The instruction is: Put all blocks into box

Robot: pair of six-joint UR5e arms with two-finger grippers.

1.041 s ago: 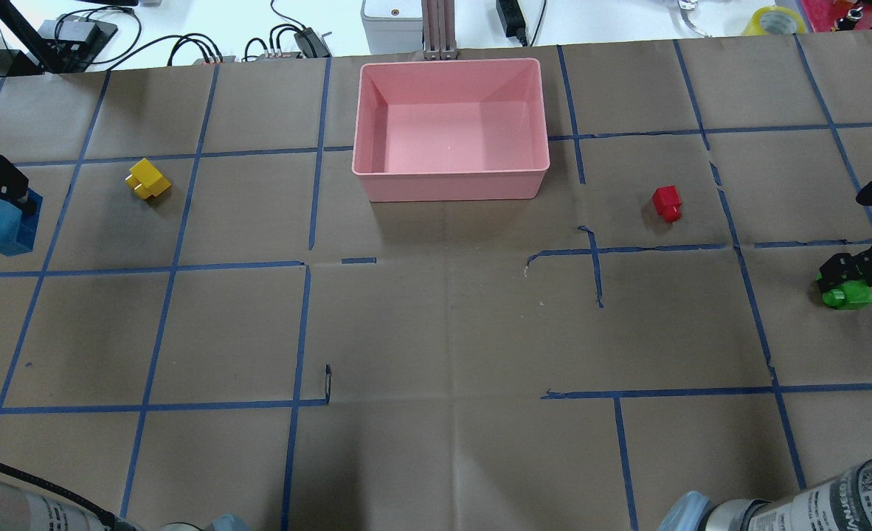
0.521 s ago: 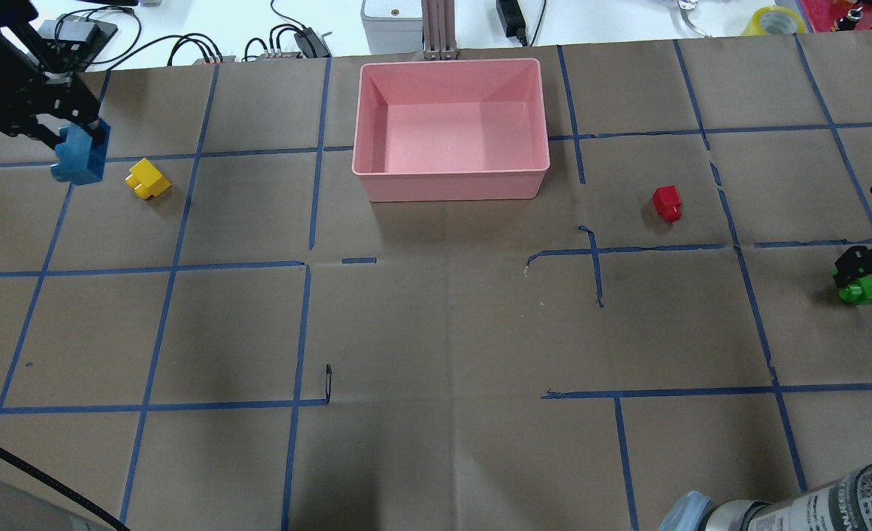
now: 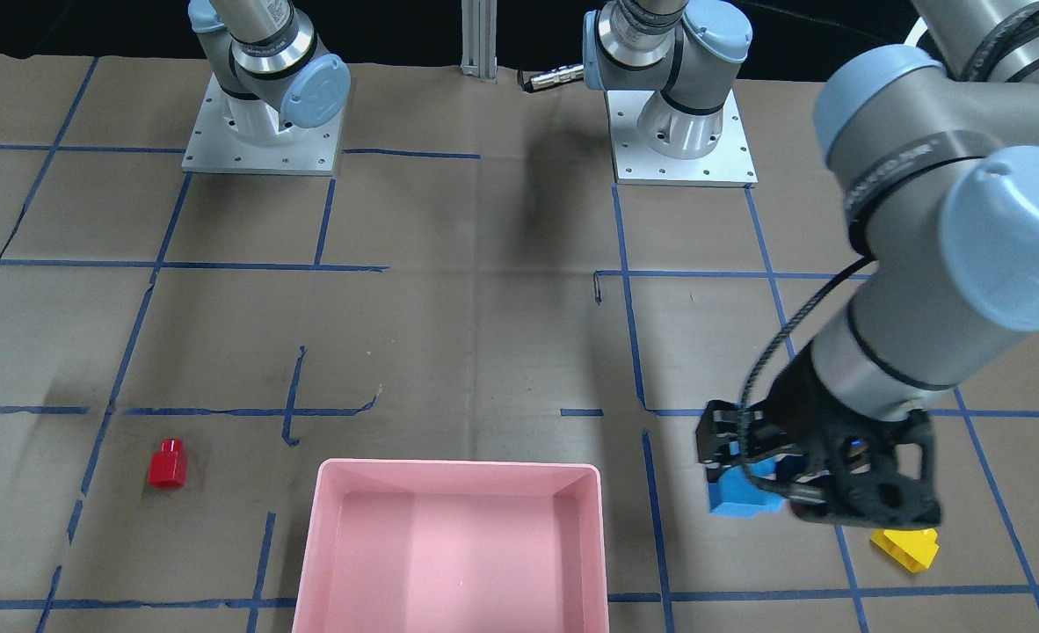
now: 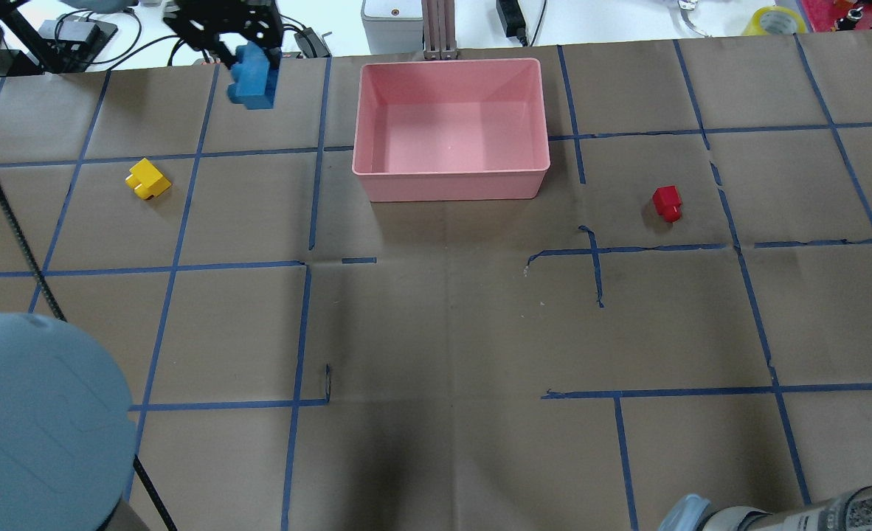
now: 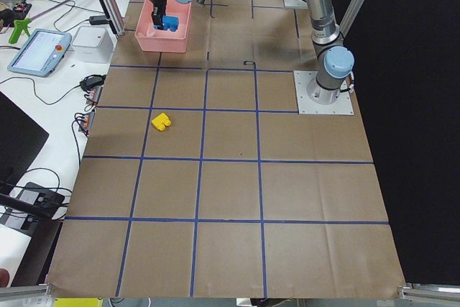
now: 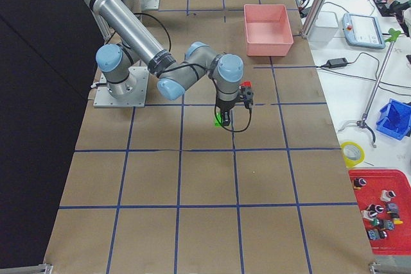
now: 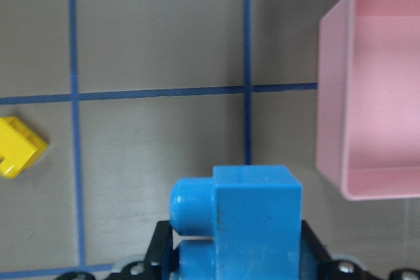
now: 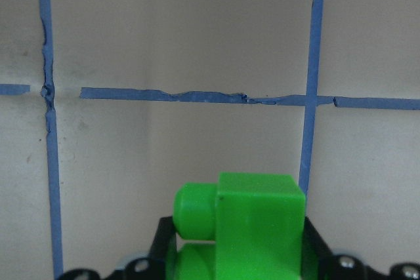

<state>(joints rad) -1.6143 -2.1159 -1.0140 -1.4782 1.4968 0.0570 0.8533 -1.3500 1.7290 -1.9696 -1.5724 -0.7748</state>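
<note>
Left fingers [image 3: 720, 440] are clamped on the blue brick [image 4: 254, 80]. In the last second they've swung it from the far end of the bench [image 4: 451, 332] to just beside the pink box [image 4: 451, 188]. In the wrist view the box's end wall sits ahead of those fingers and off to one side, so the brick isn't over the rim yet. My read: you're one short traverse plus a release away from the first block in, and the box is empty now. Yellow brick [image 4: 148, 179] lies behind those fingers, loose on the bench. Right fingers [image 8: 157, 247] grip the green brick [image 8: 259, 227], but they've drifted further from the box and are nearly out of the overhead view. Red brick [image 4: 667, 202] lies loose between them and the box. All four blocks are still outside.
</note>
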